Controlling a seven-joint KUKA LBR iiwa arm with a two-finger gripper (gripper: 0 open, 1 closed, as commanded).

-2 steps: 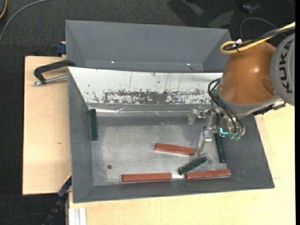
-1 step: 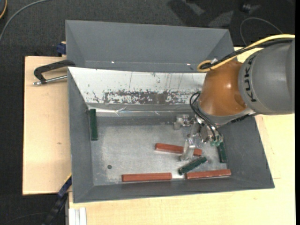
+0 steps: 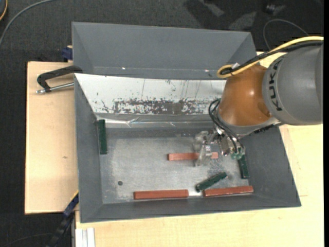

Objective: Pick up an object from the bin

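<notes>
The claw (image 3: 204,152) hangs low over the middle of the bin (image 3: 154,45), a little toward the right wall, at the right end of the short red block (image 3: 180,157). That block lies flat on the floor, its length running left to right, and it meets the claw at its right end. I cannot tell how far the claw is open, nor whether it has hold of the block: the metal parts there overlap.

I judge this block to be the thing to pick. It lies alone on bare floor with free space along both long sides, so it should be easy to take. The others lie less handily. The long red block (image 3: 160,194) and the right red block (image 3: 229,191) lie against the front edge. The tilted green block (image 3: 211,181) lies just behind the gap between them. The right green block (image 3: 243,168) is under the wrist near the right wall, and the left green block (image 3: 103,136) lies along the left wall.

The arm (image 3: 300,86) comes in over the right wall, its orange cover (image 3: 247,99) above the claw, so the wrist points down at the floor.

The only writing I can read is "KUKA" (image 3: 274,90) on the arm's grey casing. The blocks bear no labels, and the dark marks on the back wall spell nothing.
</notes>
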